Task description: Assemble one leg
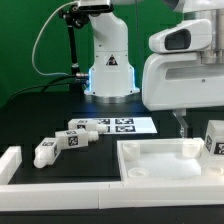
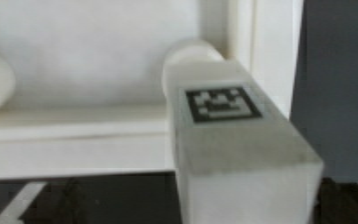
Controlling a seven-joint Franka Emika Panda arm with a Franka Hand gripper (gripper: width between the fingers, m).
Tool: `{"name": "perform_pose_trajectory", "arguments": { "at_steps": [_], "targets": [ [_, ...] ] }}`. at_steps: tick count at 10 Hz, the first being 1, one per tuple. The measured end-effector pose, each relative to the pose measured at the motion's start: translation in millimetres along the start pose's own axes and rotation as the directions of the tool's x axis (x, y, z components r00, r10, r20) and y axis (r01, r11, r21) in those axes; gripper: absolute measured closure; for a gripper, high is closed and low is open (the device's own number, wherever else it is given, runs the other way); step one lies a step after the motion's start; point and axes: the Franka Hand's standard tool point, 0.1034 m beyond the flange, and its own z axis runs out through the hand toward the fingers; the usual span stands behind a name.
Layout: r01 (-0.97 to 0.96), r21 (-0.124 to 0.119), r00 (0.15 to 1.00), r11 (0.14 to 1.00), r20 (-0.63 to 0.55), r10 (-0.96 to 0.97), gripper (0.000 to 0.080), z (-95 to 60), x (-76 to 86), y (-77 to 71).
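Note:
A leg (image 1: 214,138), a stubby white post with a black-and-white tag, stands upright at the right corner of the white tray-shaped part (image 1: 150,172) in the exterior view. My gripper (image 1: 203,130) hangs right over it and is open. One dark finger (image 1: 180,125) shows with a gap to the leg; the other is out of frame. In the wrist view the leg (image 2: 229,120) fills the middle, close to the camera, with the tray's rim (image 2: 87,125) behind it. My fingers do not show clearly there.
Several more legs (image 1: 68,140) lie loose on the dark table at the exterior view's left. The marker board (image 1: 128,125) lies behind them, in front of the robot base (image 1: 108,70). A white wall (image 1: 10,165) runs along the front and left.

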Motion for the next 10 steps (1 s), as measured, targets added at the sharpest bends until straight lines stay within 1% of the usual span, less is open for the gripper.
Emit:
{"name": "perform_pose_trajectory", "arguments": {
  "at_steps": [2, 3, 4, 5, 6, 8, 9, 10],
  "targets": [
    [-0.031, -0.002, 0.999, 1.0, -0.011, 0.031, 0.0151, 2.1, -0.2, 1.5],
    [-0.031, -0.002, 0.999, 1.0, -0.011, 0.031, 0.0239, 2.2, -0.2, 1.7],
    [-0.093, 0.0, 0.996, 0.996, -0.011, 0.093, 0.0422, 2.3, -0.3, 1.2],
    [-0.165, 0.001, 0.986, 0.986, -0.011, 0.165, 0.0422, 2.4, -0.4, 1.0],
    [-0.213, 0.002, 0.977, 0.977, -0.011, 0.213, 0.0514, 2.4, -0.4, 0.9],
    [-0.342, 0.002, 0.94, 0.94, -0.011, 0.342, 0.0514, 2.5, -0.4, 1.3],
    [-0.429, 0.002, 0.903, 0.903, -0.012, 0.429, 0.0514, 3.0, -0.7, 2.9],
    [-0.542, 0.012, 0.84, 0.84, -0.031, 0.542, 0.0514, 4.0, -1.0, 5.0]
  ]
}}
